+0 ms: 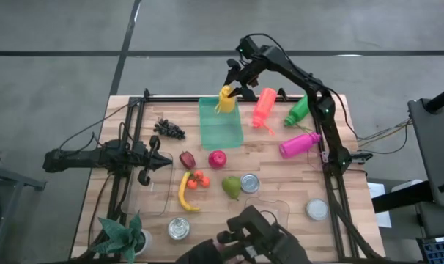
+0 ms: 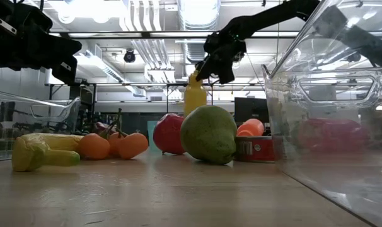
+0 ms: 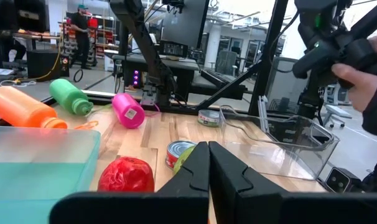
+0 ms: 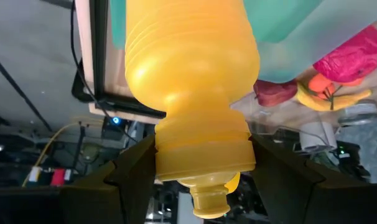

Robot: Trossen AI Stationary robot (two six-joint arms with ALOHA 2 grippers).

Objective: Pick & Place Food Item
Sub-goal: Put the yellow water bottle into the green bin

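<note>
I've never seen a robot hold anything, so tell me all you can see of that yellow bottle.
The yellow bottle looks like glossy plastic, with a ribbed shoulder, a narrower neck and a small spout. The right gripper is holding its neck, one dark finger on each side. It hangs in the air above the far edge of the green bin, touching nothing else.

No lettering, label or number can be read anywhere.

A grey floor (image 1: 61,29) surrounds the wooden table (image 1: 280,172), under ceiling ducts (image 2: 140,50) (bright strip lights alongside).
</note>
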